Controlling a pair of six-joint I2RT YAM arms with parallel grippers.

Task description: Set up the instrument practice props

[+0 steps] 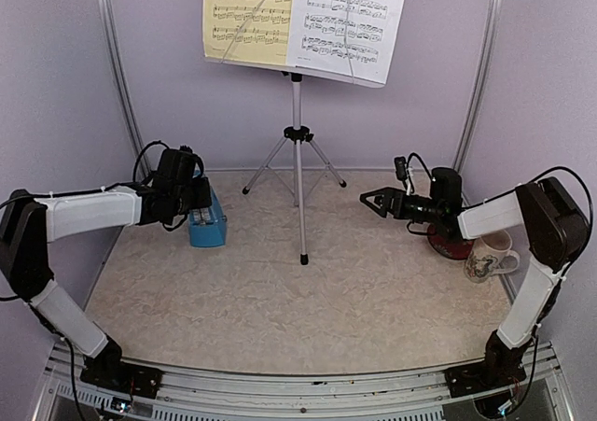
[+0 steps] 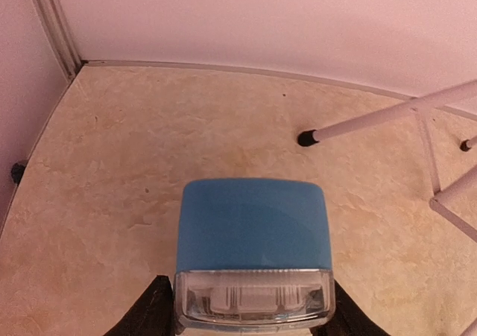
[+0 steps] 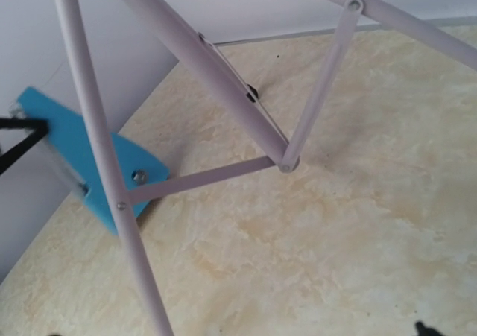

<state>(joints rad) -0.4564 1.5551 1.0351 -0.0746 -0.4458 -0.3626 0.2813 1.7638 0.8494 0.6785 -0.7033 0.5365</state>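
Note:
The silver tripod music stand [image 1: 297, 160] stands at the middle back. A yellow sheet [image 1: 247, 15] and a white sheet [image 1: 347, 20] of printed music rest side by side on its desk. My left gripper [image 1: 198, 202] is shut on the blue pyramid metronome [image 1: 207, 225], left of the stand. In the left wrist view my black fingers [image 2: 153, 314] flank the metronome's [image 2: 253, 228] clear end. My right gripper [image 1: 370, 199] is open and empty, right of the stand's legs. The right wrist view shows the stand's legs [image 3: 201, 56] and the metronome [image 3: 74, 153] beyond them.
A white patterned mug [image 1: 490, 255] and a dark red round disc [image 1: 451, 245] sit at the right edge, under my right forearm. Purple walls and metal corner poles [image 1: 117, 66] close in the beige tabletop [image 1: 308, 309]. The tripod's feet [image 2: 306, 138] spread across the middle back.

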